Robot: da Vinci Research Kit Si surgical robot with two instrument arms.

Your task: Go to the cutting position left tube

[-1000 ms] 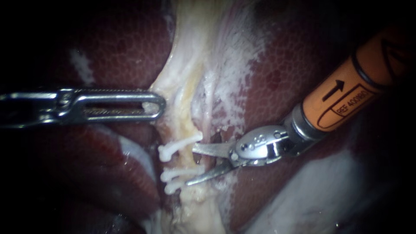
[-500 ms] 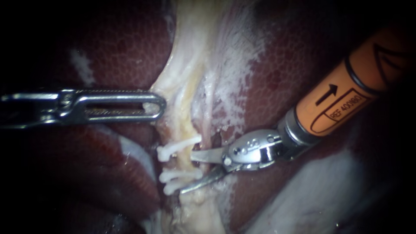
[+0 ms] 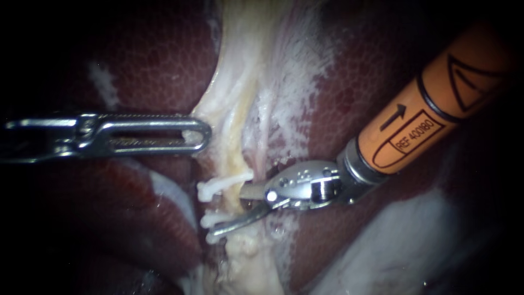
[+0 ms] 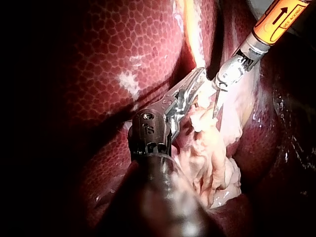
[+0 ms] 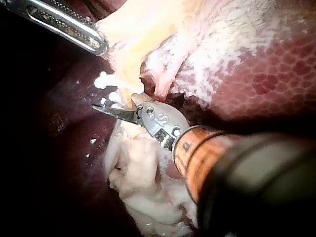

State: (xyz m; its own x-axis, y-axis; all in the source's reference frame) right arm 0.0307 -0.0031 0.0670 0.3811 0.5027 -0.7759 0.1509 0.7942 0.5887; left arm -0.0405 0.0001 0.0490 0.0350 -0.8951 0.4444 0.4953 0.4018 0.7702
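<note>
**Endoscope view:** The right instrument, a silver scissor tip on an orange-sleeved shaft, is seen entering from upper right. Its two blades are parted in a narrow V, w/ nothing clamped. The left tube, a pale yellowish cord running approx. top to bottom, is straddled by that V and crossed roughly at right angles. White plastic clips are set across the tube: one just above the upper blade, two more at the lower blade, which overlaps them. Contact there can't be confirmed. The left instrument, a slotted silver grasper, is held level from the left. Its jaws are pressed together on the edge of pale tissue beside the tube, higher up and clear of the blades. Dark red mottled liver lies on both sides.

**Left wrist view:** The left instrument is seen clamped on the pale tissue. One blade of the right instrument is angled just beside and ahead of its tip. The other blade is hidden.

**Right wrist view:** The right instrument is shown w/ one dark blade out past the tube and the other tucked against it. The clips sit just beyond the blades.

**Judgement:** The right instrument is the nearer one and is about at the cutting pos. Only a small shift along the tube's axis looks needed, so that the blades sit btwn the upper clip and the lower pair.
</note>
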